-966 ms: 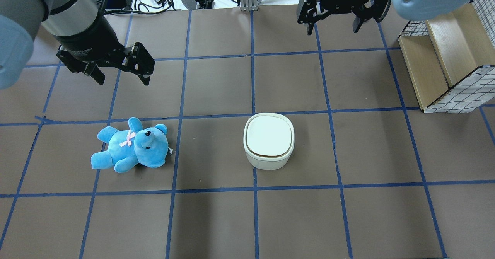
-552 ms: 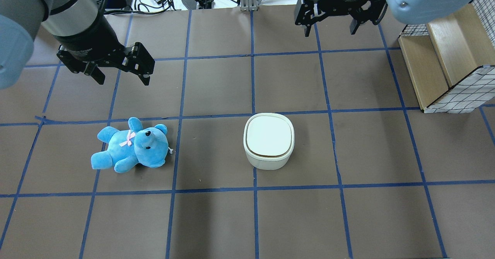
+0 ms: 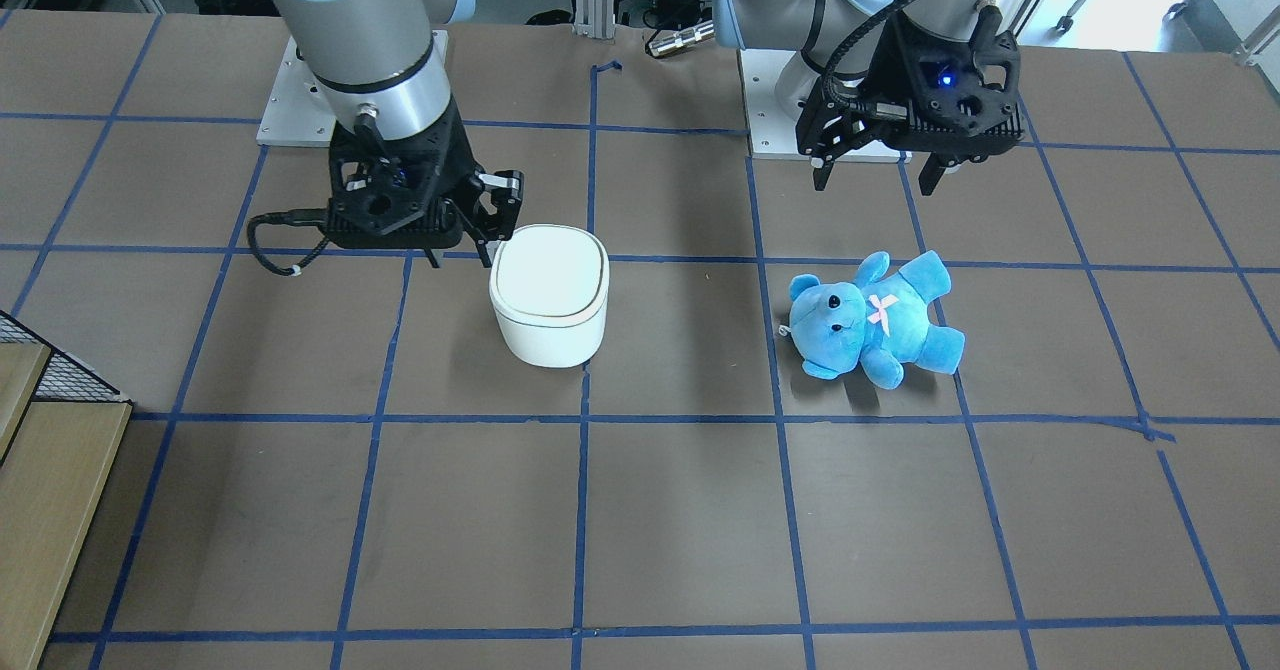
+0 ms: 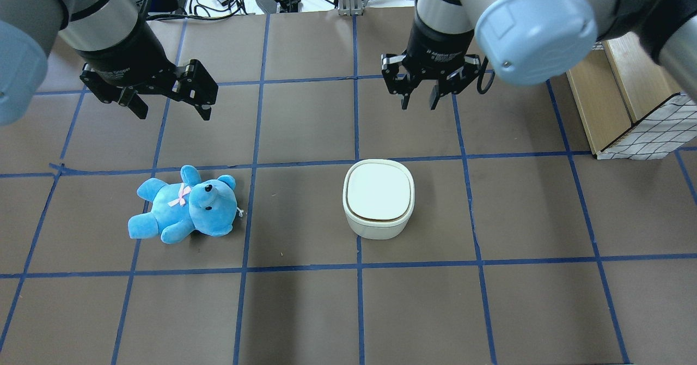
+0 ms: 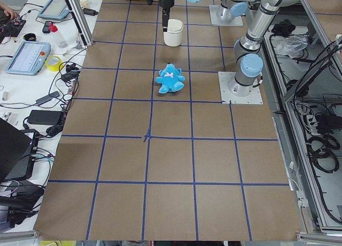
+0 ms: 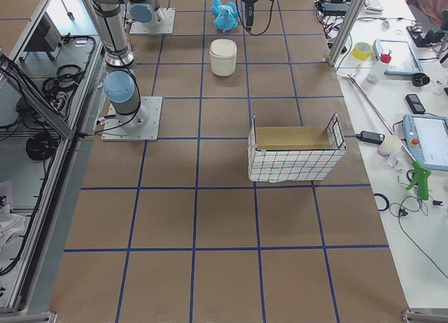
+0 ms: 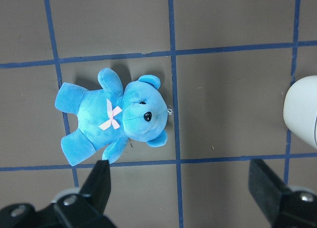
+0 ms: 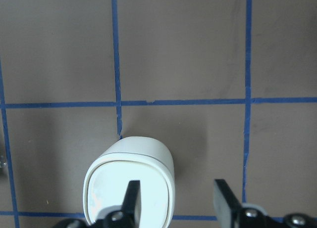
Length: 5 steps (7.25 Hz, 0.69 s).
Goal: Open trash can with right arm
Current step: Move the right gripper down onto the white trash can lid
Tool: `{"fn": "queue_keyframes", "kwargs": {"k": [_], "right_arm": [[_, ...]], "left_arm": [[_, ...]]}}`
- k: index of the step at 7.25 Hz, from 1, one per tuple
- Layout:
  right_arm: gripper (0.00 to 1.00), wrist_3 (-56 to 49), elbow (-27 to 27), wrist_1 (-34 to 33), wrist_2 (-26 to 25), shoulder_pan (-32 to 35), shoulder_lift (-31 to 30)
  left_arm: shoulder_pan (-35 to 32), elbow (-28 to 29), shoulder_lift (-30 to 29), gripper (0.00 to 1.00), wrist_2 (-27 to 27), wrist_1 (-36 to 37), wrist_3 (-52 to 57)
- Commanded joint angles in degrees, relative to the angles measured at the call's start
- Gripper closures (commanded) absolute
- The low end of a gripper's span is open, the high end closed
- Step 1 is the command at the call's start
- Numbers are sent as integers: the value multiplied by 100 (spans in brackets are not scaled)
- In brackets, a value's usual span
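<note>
Right tool [image 4: 418,103] hovering over trash can [image 4: 375,229], jaws parted narrowly, gripping nothing | trash can sitting mid-desk [image 4: 305,310], lid [image 4: 378,190] lying closed | blue teddy bear [image 4: 185,212] lying well to its left | left tool [image 4: 174,115] hanging wide open above bear

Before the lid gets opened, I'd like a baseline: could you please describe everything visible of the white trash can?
The trash can is a small white plastic-looking rounded-square bin with a flat lid shut over a thin dark seam. It stands upright on the brown table, on a blue tape line. Only the table appears to touch it.
</note>
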Motion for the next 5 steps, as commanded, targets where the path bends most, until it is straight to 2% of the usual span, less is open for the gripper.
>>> {"fn": "queue_keyframes", "kwargs": {"k": [1, 3, 5], "right_arm": [[100, 173, 566, -515, -20, 503, 321], [100, 190, 1050, -668, -20, 540, 349], [100, 165, 1131, -615, -20, 549, 358]], "left_arm": [[0, 0, 0, 0, 0, 0, 7], [0, 0, 0, 0, 0, 0, 6], [0, 0, 0, 0, 0, 0, 7]]}}
